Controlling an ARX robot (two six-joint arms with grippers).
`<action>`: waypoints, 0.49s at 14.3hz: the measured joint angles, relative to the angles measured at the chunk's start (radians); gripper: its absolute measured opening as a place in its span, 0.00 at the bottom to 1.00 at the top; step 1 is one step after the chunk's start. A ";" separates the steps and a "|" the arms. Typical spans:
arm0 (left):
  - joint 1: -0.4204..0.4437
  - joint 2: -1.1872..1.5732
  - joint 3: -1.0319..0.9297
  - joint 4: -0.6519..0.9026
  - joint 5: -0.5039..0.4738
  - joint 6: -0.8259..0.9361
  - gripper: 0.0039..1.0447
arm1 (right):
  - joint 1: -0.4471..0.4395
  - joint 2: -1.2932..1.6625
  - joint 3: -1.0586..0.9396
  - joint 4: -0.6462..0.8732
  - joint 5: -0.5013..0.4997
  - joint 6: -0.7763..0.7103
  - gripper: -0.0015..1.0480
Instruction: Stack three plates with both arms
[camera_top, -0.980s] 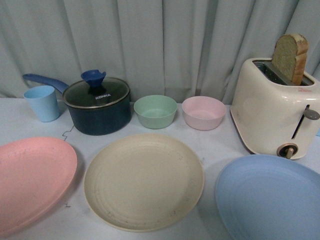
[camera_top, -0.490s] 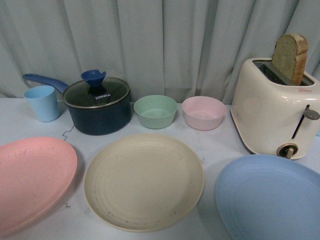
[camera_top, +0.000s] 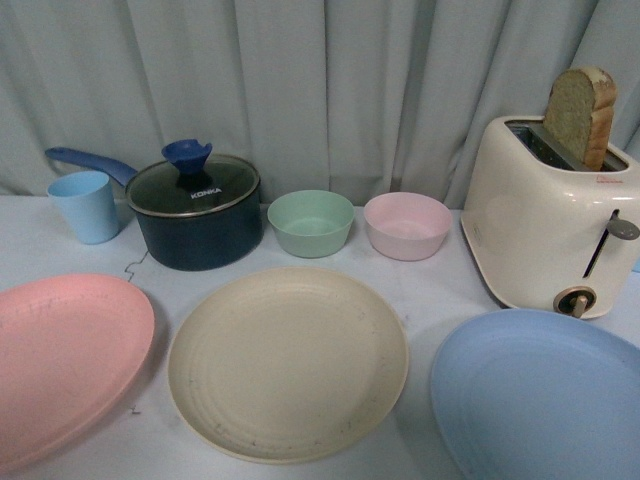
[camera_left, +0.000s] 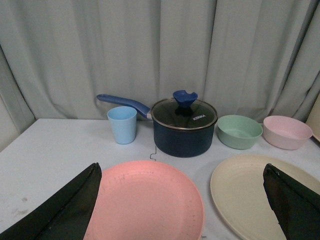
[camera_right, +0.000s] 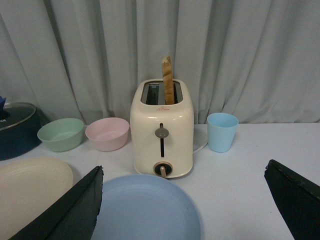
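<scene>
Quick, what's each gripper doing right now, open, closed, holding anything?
Left gripper: open, holding nothing, facing the pink plate.
Right gripper: open, holding nothing, facing the light blue plate.

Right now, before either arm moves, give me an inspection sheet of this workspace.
Surface: pale table.
Job's things: pink plate, cream plate and blue plate lie flat, apart, unstacked.
Clutter: lidded pot, cup beside it, green bowl, pink bowl, toaster holding bread, second cup beyond the toaster.
Grippers: left gripper open, empty; right gripper open, empty.
Cables: pale cord by the toaster.
Surroundings: grey curtain behind.
</scene>
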 joint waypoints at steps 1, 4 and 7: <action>0.000 0.000 0.000 0.000 0.000 0.000 0.94 | 0.000 0.000 0.000 0.000 0.000 0.000 0.94; 0.000 0.000 0.000 0.000 0.000 0.000 0.94 | 0.000 0.000 0.000 0.000 0.000 0.000 0.94; 0.000 0.000 0.000 0.000 0.000 0.000 0.94 | 0.000 0.000 0.000 0.000 0.000 0.000 0.94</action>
